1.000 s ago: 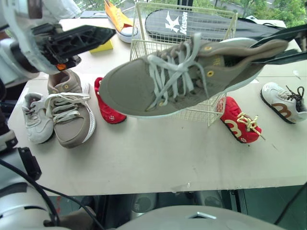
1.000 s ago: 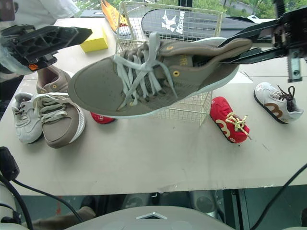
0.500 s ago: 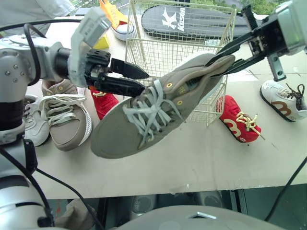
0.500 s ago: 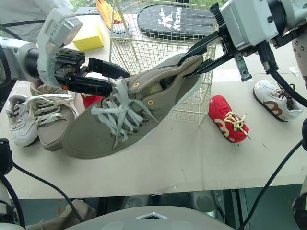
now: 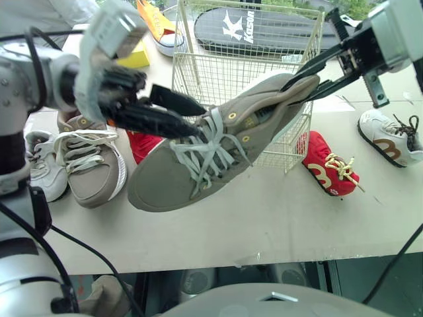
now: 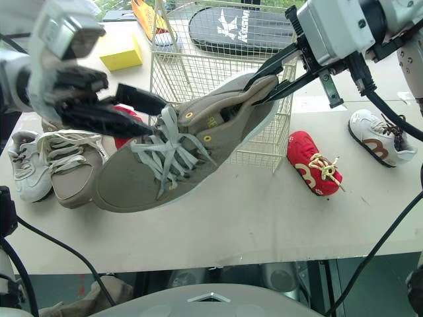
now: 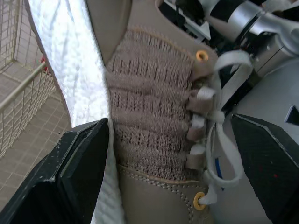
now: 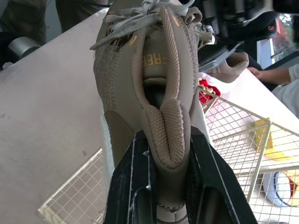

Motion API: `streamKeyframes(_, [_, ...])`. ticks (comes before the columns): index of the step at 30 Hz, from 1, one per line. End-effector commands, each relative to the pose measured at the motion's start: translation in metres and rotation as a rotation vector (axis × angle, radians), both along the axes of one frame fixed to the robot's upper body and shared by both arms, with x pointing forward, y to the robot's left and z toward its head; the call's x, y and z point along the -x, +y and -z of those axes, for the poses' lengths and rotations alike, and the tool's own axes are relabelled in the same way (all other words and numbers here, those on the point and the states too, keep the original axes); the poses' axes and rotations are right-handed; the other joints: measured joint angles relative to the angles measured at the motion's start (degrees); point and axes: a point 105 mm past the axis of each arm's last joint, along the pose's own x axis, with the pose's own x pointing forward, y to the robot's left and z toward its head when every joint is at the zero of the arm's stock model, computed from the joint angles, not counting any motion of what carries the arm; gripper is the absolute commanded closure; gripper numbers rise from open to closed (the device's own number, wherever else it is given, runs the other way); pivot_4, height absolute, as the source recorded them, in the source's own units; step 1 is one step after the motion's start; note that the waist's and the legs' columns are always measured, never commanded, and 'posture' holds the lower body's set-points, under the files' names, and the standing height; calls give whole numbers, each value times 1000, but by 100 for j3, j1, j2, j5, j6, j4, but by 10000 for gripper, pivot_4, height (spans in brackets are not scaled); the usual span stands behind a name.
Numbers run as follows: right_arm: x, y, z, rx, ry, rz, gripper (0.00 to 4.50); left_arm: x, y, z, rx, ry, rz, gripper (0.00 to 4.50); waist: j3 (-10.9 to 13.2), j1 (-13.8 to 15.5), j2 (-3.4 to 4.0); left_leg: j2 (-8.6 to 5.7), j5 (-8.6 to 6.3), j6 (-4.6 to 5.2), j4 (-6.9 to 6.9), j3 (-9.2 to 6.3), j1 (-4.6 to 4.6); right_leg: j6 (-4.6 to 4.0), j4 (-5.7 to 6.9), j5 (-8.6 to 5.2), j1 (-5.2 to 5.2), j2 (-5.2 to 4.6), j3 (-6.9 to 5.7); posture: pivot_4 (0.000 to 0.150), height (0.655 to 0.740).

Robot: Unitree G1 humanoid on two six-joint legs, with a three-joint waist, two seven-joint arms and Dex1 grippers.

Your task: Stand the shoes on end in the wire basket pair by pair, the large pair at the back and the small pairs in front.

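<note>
Carrying the big shoe [image 5: 218, 152], clamped at the heel by right gripper [image 5: 307, 80], with left gripper [image 5: 193, 117] spread apart around the laces. Next: tip on end, lower into back of basket [image 5: 225, 66].

red shoe [image 5: 145, 143] half hidden behind taupe shoe [image 5: 221, 150], orange shoe [image 5: 156, 24] cropped at top

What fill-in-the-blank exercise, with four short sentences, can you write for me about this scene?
1. The right gripper is shut on the ___ of the large tan shoe.
2. The left gripper is ___, with that shoe between its fingers.
3. The other tan shoe rests on the table on the robot's ___ side.
4. The small shoe nearest the wire basket on the robot's right is ___ in colour.
Missing words: heel; open; left; red.
</note>
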Motion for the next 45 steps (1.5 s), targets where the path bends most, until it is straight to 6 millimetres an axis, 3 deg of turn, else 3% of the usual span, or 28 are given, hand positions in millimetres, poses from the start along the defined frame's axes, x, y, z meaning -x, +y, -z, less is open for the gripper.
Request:
streamKeyframes(1, [7, -1, -20, -25, -62, -43, 44997, 8, -7, 8, -66, -87, 45, 0, 0, 6, 0, 0, 0, 0, 1, 1, -1, 0, 0, 0, 0, 0, 0, 1500, 7400])
streamKeyframes(2, [7, 1, -21, -28, -62, -49, 44997, 7, -11, 11, -65, -98, 45, 0, 0, 7, 0, -1, 0, 0, 1, 3, 0, 0, 0, 0, 0, -1, 1, 1500, 7400])
streamKeyframes(4, [9, 3, -22, -33, -58, -65, 45000, 6, -16, 13, -50, -94, 51, 7687, 0, 24, 0, -1, 0, 1, 3, 2, -1, 0, 0, 0, 0, -2, 1, 1500, 7400])
streamKeyframes(5, [11, 5, -23, -39, -48, -76, 45000, 6, -18, 13, -38, -95, 46, 13655, 1, 23, -1, -1, -1, 1, 3, 1, -2, 0, 0, 0, 0, -2, 1, 1500, 7400])
streamKeyframes(6, [13, 6, -23, -45, -37, -84, 45000, 6, -18, 13, -30, -97, 41, 15312, 0, 19, -1, -1, -1, 2, 4, 1, -2, 0, 0, 1, 1, -2, 0, 1500, 7400])
streamKeyframes(7, [14, 7, -23, -50, -30, -88, 45000, 5, -18, 13, -25, -99, 36, 21566, 0, 18, -1, -1, -1, 1, 4, 2, -2, 0, 0, 0, 1, -2, 1, 1500, 7400])
streamKeyframes(10, [14, 8, -24, -54, 5, -76, 45000, 5, -20, 12, -1, -102, 20, 31561, 1, 5, -1, 0, 0, 1, 3, 1, -1, 0, 0, 1, 1, -1, 1, 1500, 7400])
streamKeyframes(12, [13, 11, -25, -80, 4, -92, 35206, 6, -21, 14, 16, -108, 11, 38843, 1, -5, 0, 0, 0, 1, 3, -1, 0, 0, 3, 1, 0, -1, 0, 1500, 7400])
streamKeyframes(14, [12, 13, -24, -103, -14, -101, 29733, 7, -22, 14, 47, -117, -2, 43424, 1, 5, 0, 1, 0, 1, 1, -7, 2, 0, 8, 0, 0, -1, 3, 1500, 7400])
streamKeyframes(17, [9, 11, -25, -110, 12, -69, 17436, 4, -19, 9, 103, -127, -44, 43640, 1, 13, 0, 1, 0, 1, 5, -32, 0, 0, 9, 1, 1, -2, -1, 1500, 7400])
streamKeyframes(20, [8, 3, -28, -119, 45, -13, 817, 5, -9, 0, 178, -142, -94, 43654, 1, 12, 0, -1, 0, 0, 9, -34, 0, 0, 13, 1, 2, -4, -2, 1500, 7400])
streamKeyframes(24, [-5, -16, -32, -191, 36, 147, 0, 3, 4, -11, 278, -177, -186, 43656, 1, 14, 0, 0, 0, 0, 8, -40, -1, 0, 14, 1, 2, -6, -8, 1500, 7400])
streamKeyframes(27, [-1, -39, -27, -188, 103, 241, 0, -6, 11, -13, 310, -213, -285, 43659, 1, 62, 0, -6, 0, 1, 7, -43, -1, 0, 11, 1, 7, -12, -13, 1500, 7400])
streamKeyframes(30, [-23, -46, -41, -453, 101, 485, 0, -19, 15, -25, 398, -304, -407, 43692, 1, 43, 0, -8, -1, 2, 10, -40, 2, 1, 9, 2, 14, -16, -12, 1500, 7400])
streamKeyframes(32, [-41, -53, -37, -579, 57, 716, 0, -27, 13, -33, 460, -377, -481, 43720, -4, 35, -8, -9, 0, -1, 11, -41, 6, 1, 17, 2, 18, -20, -12, 1500, 7400])
streamKeyframes(39, [-40, -34, -20, -878, 364, 995, 0, -42, -5, -55, 620, -549, -653, 43726, -4, 3, -9, -11, 14, -25, 16, -40, 8, 1, 60, 2, 5, -31, -1, 1500, 7400])
streamKeyframes(45, [-27, -10, -17, -969, 535, 944, 0, -51, -22, -52, 610, -665, -714, 43728, -4, 15, -9, -37, 19, -29, 13, -44, 11, 2, 66, 2, 5, -37, -3, 1500, 7400])
